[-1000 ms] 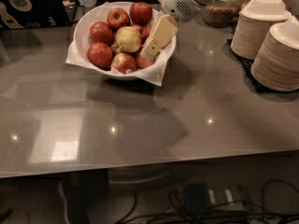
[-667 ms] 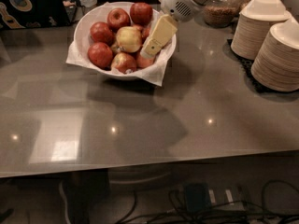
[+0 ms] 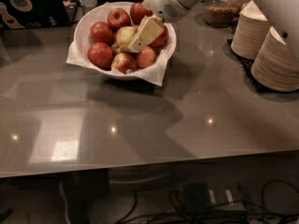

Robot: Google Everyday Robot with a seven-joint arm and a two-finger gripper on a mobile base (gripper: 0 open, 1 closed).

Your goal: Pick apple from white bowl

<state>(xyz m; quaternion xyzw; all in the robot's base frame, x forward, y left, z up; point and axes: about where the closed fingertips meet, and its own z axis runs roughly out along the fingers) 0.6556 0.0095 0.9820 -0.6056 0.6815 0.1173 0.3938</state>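
The end effector (image 3: 138, 42) is hanging over the white bowl (image 3: 80, 31) at the far side of the bench (image 3: 154, 125), its pale tip pointing down among the fruit. It is sitting right against the right side of the yellow apple (image 3: 123, 34), which is lying near the middle of the bowl with red apples (image 3: 100, 55) crowding all round it. I cannot tell whether the end effector is apart or together. White paper (image 3: 155, 74) is drooping over the bowl's rim. Off to the right, two stacks of paper plates (image 3: 276, 59) are standing, with a glass jar (image 3: 219, 12) behind them.
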